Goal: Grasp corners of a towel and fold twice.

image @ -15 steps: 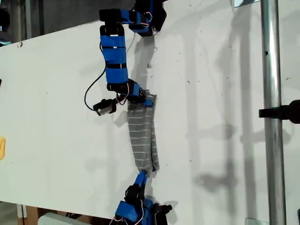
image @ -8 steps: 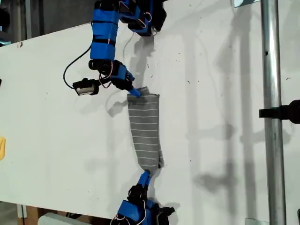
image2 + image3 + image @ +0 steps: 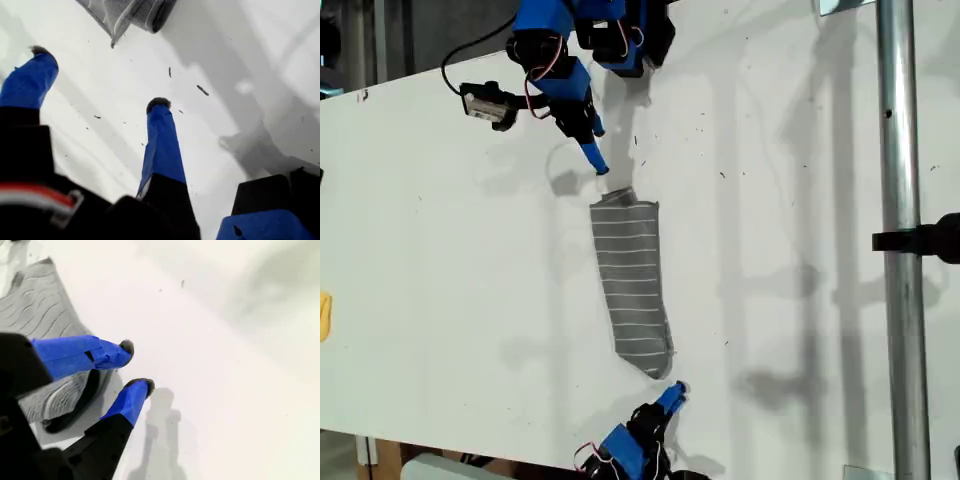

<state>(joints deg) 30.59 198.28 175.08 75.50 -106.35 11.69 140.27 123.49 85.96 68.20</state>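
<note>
The towel (image 3: 632,280) lies on the white table (image 3: 440,220) as a narrow folded strip of grey cloth with white stripes, running up and down the middle of the exterior view. My first gripper (image 3: 598,163) hangs open just beyond its upper end, touching nothing. Along the first wrist view its fingers (image 3: 161,135) stand wide apart, with the towel's end (image 3: 130,12) and one pointed corner (image 3: 112,42) ahead of them. My second gripper (image 3: 675,392) is beside the lower end, to the exterior view's right. Its jaws are slightly apart and empty, with the towel (image 3: 45,300) alongside.
A metal pole (image 3: 900,250) with a black clamp (image 3: 930,240) stands at the exterior view's right. The first arm's base (image 3: 620,40) sits at the table's far edge. A yellow object (image 3: 324,315) shows at the exterior view's left edge.
Both grippers have let go of the towel's ends. The first gripper drew back up the exterior view, the second swung to that view's right. The towel now lies flat.
</note>
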